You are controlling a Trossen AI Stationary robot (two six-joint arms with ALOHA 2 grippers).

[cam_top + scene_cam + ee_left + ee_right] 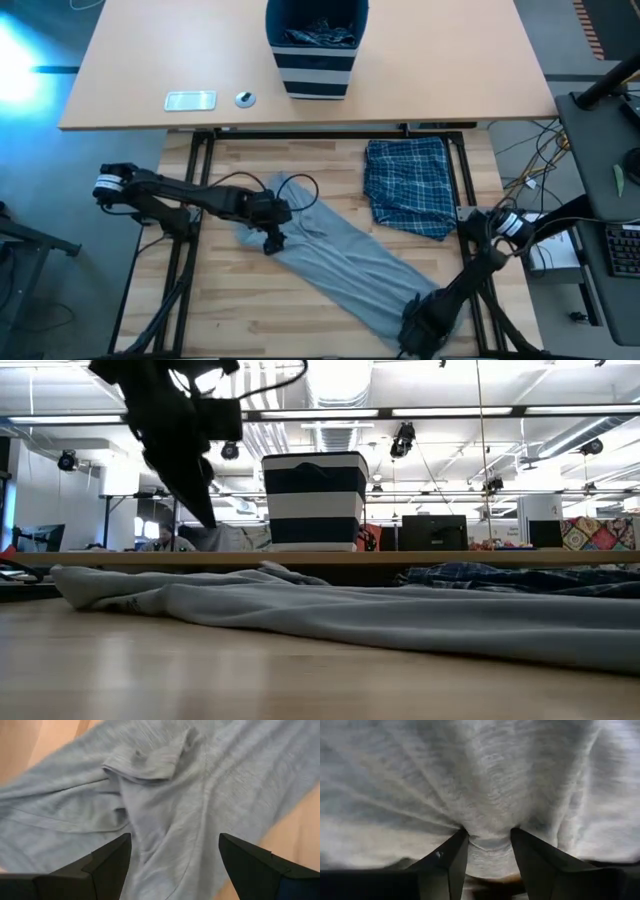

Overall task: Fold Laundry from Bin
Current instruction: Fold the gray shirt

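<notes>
Grey cloth, a T-shirt [345, 255], lies stretched in a long diagonal across the pale wooden table [250, 310], running from the middle of the overhead frame down toward its lower right. The left gripper [272, 240] hangs over the shirt's upper-left end, its two dark fingers [107, 862] spread wide with nothing between them; its wrist camera looks down on the shirt's rumpled collar end. The right gripper [420, 325], at the lower right of the overhead frame, sits at the shirt's other end. In its wrist camera a bunched fold of the grey fabric lies between the two partly parted fingers [447, 862], with creases fanning out from that spot (whether the fold is firmly pinched cannot be told).

To the right of centre in the overhead frame, a blue-and-white plaid garment [408, 185] lies folded on the table, its lower-left corner touching or just beside the shirt.

At the top centre, on a lighter tan desk [150, 60] beyond the work table, stands the navy bin [315, 70] with pale stripes round its lower half; more plaid laundry [318, 35] shows inside it. A small silvery rectangular object [190, 99] and a small round one [245, 98] rest on that desk to the bin's left.

From table height, the shirt spreads across the foreground, with the striped bin upright behind it.
</notes>
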